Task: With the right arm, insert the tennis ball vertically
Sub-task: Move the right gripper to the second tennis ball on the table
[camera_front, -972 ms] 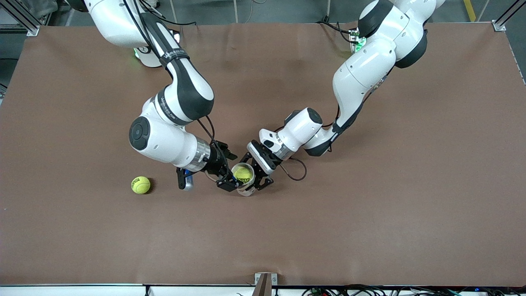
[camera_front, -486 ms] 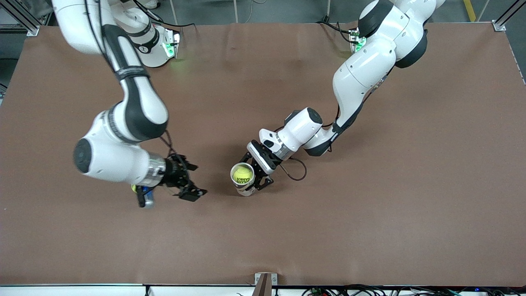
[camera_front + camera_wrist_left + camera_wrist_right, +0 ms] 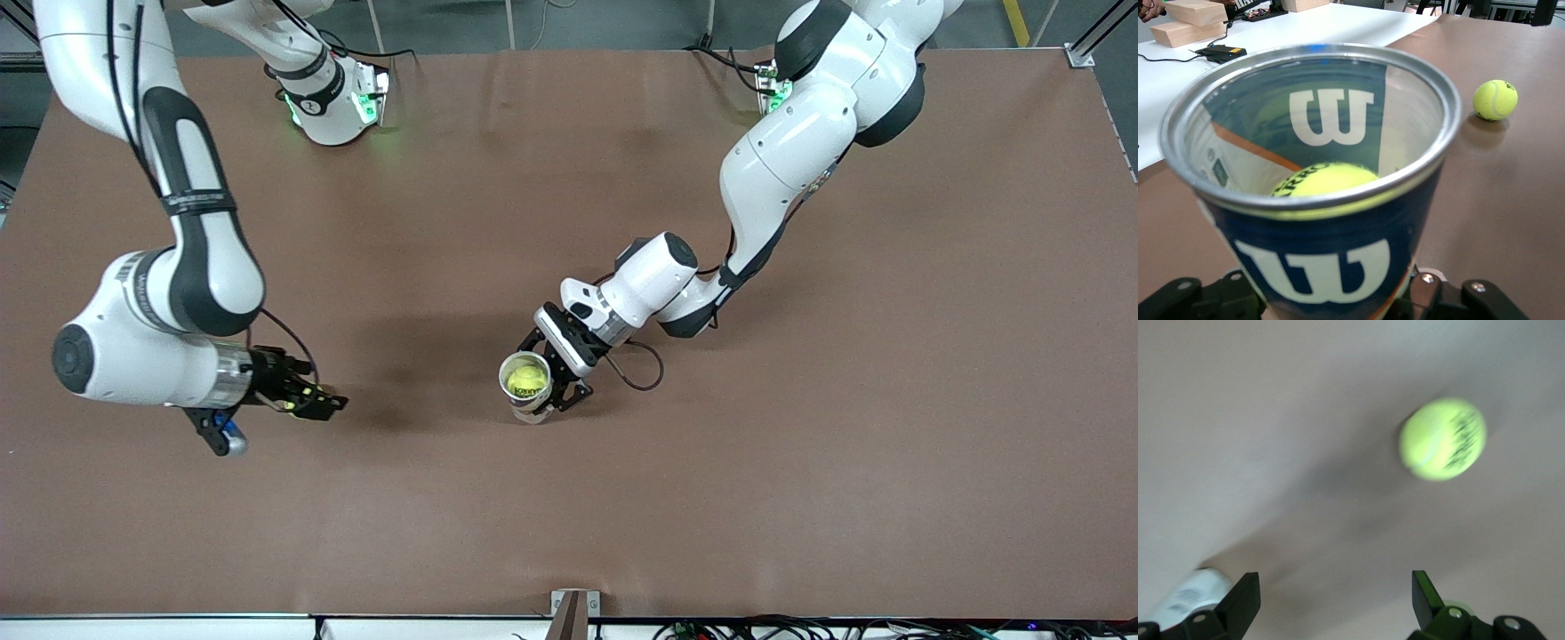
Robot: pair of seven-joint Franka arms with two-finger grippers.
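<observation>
A blue Wilson can [image 3: 532, 412] stands upright mid-table, and my left gripper [image 3: 540, 378] is shut on its lower wall. One yellow tennis ball [image 3: 524, 380] lies down inside it, also showing through the can's open mouth [image 3: 1325, 180]; the can [image 3: 1325, 267] fills the left wrist view. Toward the right arm's end of the table my right gripper [image 3: 324, 402] hangs open and empty well above the cloth. A second tennis ball [image 3: 1443, 439] lies on the table ahead of its fingers [image 3: 1241, 597]. The same ball [image 3: 1495, 100] shows past the can; the front view hides most of it under the right hand.
The table is covered in brown cloth [image 3: 800, 462]. A bracket [image 3: 573, 609] sits at the table's edge nearest the front camera. Off the table, wooden blocks [image 3: 1195, 13] and cables lie on a white bench.
My right arm has swung away from the can to the loose ball at its own end of the table. The ball it left has dropped deeper into the can. The left arm has stayed put.
</observation>
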